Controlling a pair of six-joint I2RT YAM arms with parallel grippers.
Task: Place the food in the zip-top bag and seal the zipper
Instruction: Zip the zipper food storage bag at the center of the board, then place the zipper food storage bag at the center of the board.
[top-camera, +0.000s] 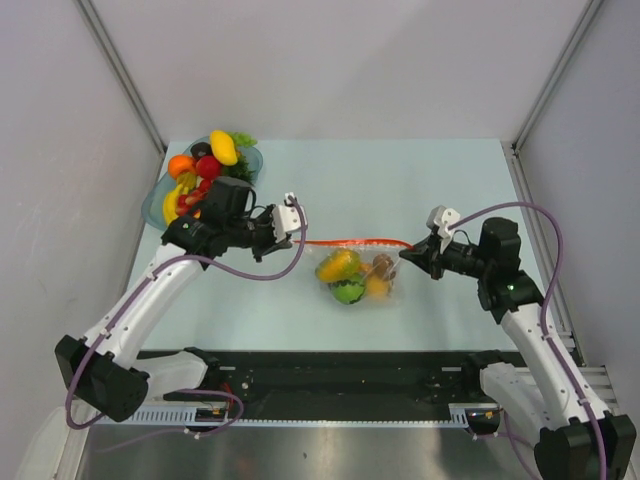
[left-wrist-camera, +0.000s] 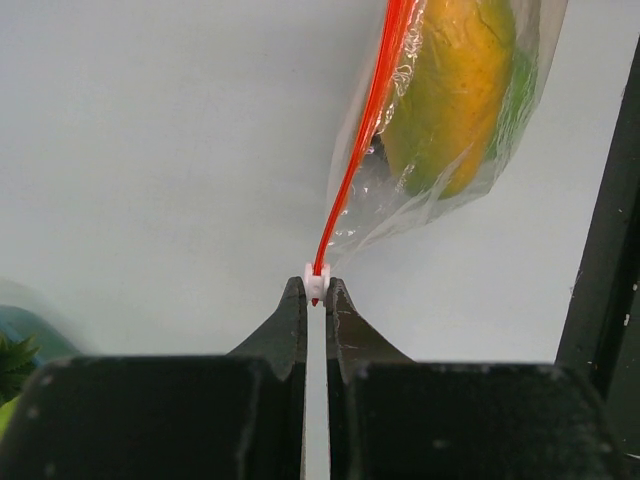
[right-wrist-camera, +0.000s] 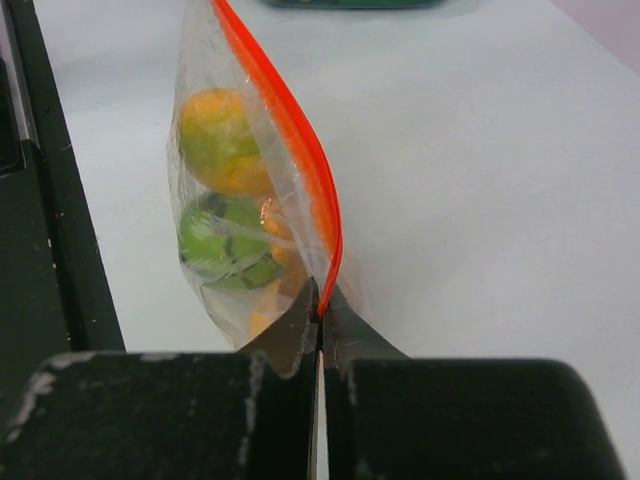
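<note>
The clear zip-top bag (top-camera: 355, 275) hangs between my two grippers at mid-table, stretched by its red-orange zipper (top-camera: 352, 243). Inside are orange-yellow, green and brownish toy foods (top-camera: 345, 278). My left gripper (top-camera: 297, 235) is shut on the zipper's white slider tab (left-wrist-camera: 316, 280) at the strip's left end. My right gripper (top-camera: 408, 254) is shut on the zipper's right end (right-wrist-camera: 328, 290). The left wrist view shows the bag (left-wrist-camera: 450, 130) with a yellow-orange fruit; the right wrist view shows the bag (right-wrist-camera: 235, 200) with orange and green pieces.
A translucent bluish dish (top-camera: 160, 200) at the far left holds several more toy fruits (top-camera: 208, 160), right behind my left arm. A black rail (top-camera: 330, 365) runs along the table's near edge. White walls close in both sides.
</note>
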